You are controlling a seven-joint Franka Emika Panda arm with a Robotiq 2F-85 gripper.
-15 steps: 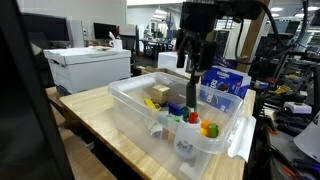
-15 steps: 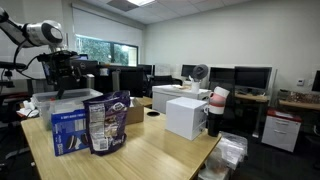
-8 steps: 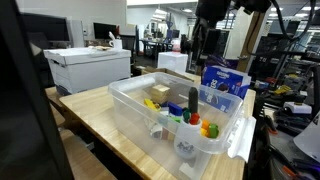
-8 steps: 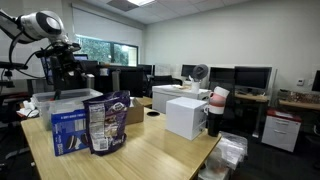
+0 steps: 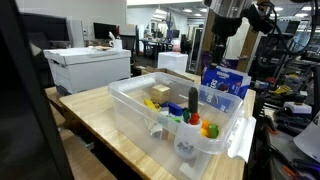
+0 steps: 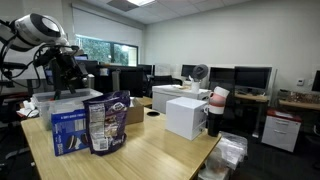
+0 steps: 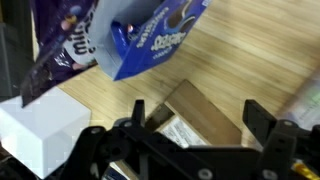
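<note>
**Q:** Rising since the earlier frame, is the arm now clear of the bin?

**A:** Yes. In an exterior view the gripper is hanging high at the top right, well above the clear plastic bin. Small coloured toys are lying inside the bin. The blue snack packet is standing just beyond the bin's far right corner, below the gripper.

**Q:** And from the opposite side?

**A:** In an exterior view the gripper is hovering at far left over the bin. The blue snack packet is standing upright nearer the camera, with a purple bag just beside it on its right.

**Q:** What is the wrist camera showing?

**A:** The gripper is spreading its jaws wide, grasping nothing. The blue snack packet is filling the top, the purple bag at its left, a small brown box lying on the wooden table between the fingers.

**Q:** How would the packet handle?

**A:** Probably light, glossy and easily crushed. Pinching gently across its narrow upper sides looks safest.
</note>
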